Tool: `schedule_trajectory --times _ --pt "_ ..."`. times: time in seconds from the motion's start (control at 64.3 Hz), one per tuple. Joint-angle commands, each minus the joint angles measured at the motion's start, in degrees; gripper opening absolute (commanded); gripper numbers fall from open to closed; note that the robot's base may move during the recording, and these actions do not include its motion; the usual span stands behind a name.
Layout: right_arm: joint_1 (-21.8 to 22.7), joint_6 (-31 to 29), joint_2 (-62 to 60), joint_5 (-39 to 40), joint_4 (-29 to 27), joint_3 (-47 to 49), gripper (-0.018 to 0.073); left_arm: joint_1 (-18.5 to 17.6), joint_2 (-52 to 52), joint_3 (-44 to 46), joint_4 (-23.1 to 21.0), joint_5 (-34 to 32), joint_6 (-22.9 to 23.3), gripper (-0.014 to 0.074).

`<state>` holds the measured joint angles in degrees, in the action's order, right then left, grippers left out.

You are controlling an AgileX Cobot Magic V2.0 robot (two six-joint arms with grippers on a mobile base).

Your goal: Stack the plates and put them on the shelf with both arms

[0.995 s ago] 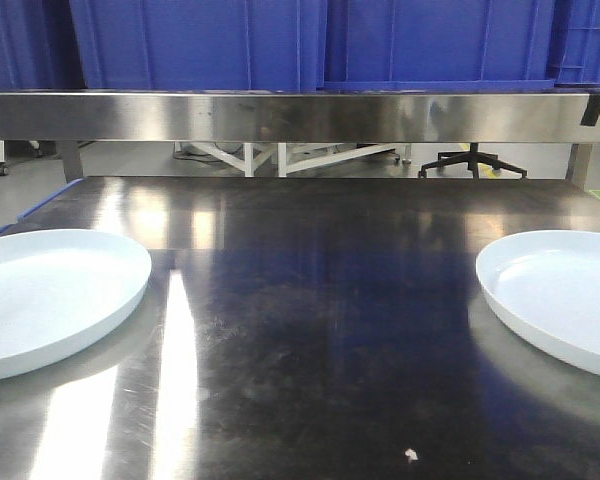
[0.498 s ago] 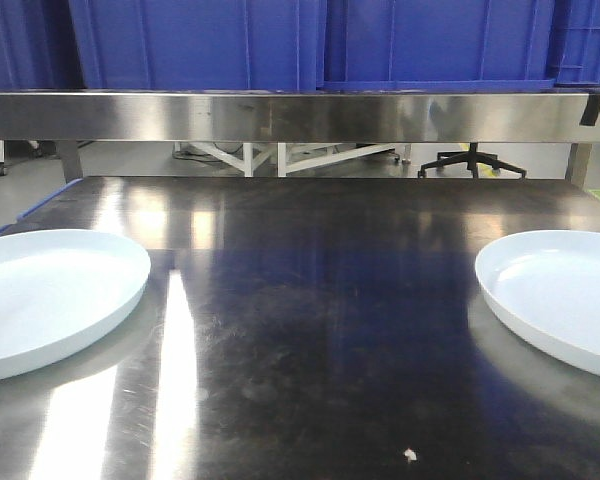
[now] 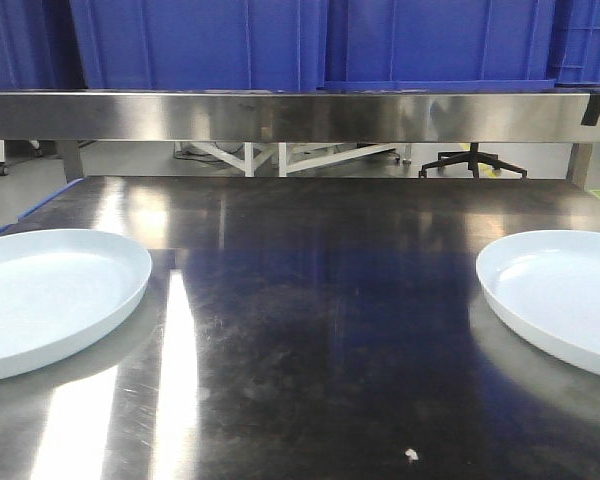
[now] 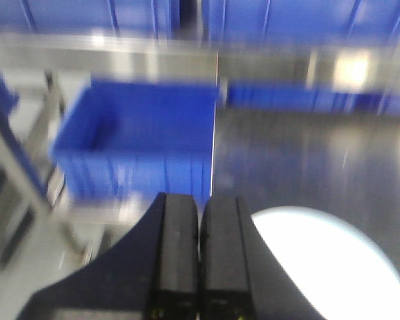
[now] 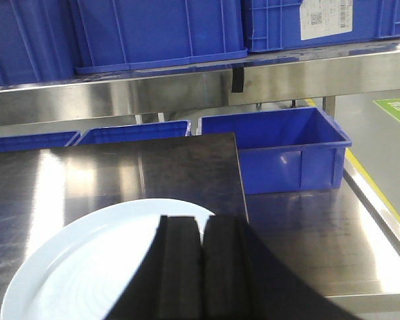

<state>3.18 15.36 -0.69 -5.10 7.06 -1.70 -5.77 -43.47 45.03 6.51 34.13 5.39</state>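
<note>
So basically nothing has changed on the surface [image 3: 320,330] over the last second: in the front view the left plate [image 3: 50,295] is sitting at about 8 o'clock and the right plate [image 3: 560,295] at about 4 o'clock, same spots as before, both flat and well apart with bare steel between them. No arm shows up in that view at all. The only real difference between the two sides is in the wrist cams. The left one is smeared with motion blur, so I'd guess that arm is swinging right now, though it's too blurry to say which way. The left fingers [image 4: 179,247] look pressed together with nothing between them, and the plate shows at roughly 4 o'clock from the tips. The right wrist view is sharp, so that arm looks parked. The right fingers [image 5: 180,267] are also closed on nothing, hanging over the near part of their plate, which spreads out toward 8 o'clock. Neither plate is touched yet, nothing is stacked, and the shelf [image 3: 280,115] at 12 o'clock only carries the blue crates [image 3: 200,40]. To me the task is right at the start, with the approach just getting going, and the fingers will need to open before any pickup.
</note>
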Motion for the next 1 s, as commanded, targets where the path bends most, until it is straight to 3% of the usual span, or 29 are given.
schedule_trajectory --times 0.0,0.373,0.498,0.98 --pt "0.23 -0.33 -0.72 5.10 0.17 0.02 0.0027 -0.88 -5.33 5.81 0.92 3.41 0.24 0.0083" --pt "0.23 -0.33 -0.72 5.10 0.17 0.02 0.0027 -0.88 -7.96 6.98 1.18 4.79 0.24 0.0083" --pt "0.23 -0.33 -0.72 5.10 0.17 0.02 0.0027 -0.88 -7.96 6.97 5.05 3.07 0.24 0.0083" --pt "0.23 -0.33 -0.72 5.10 0.17 0.02 0.0027 -0.88 -7.96 6.97 2.28 2.04 0.24 0.0083"
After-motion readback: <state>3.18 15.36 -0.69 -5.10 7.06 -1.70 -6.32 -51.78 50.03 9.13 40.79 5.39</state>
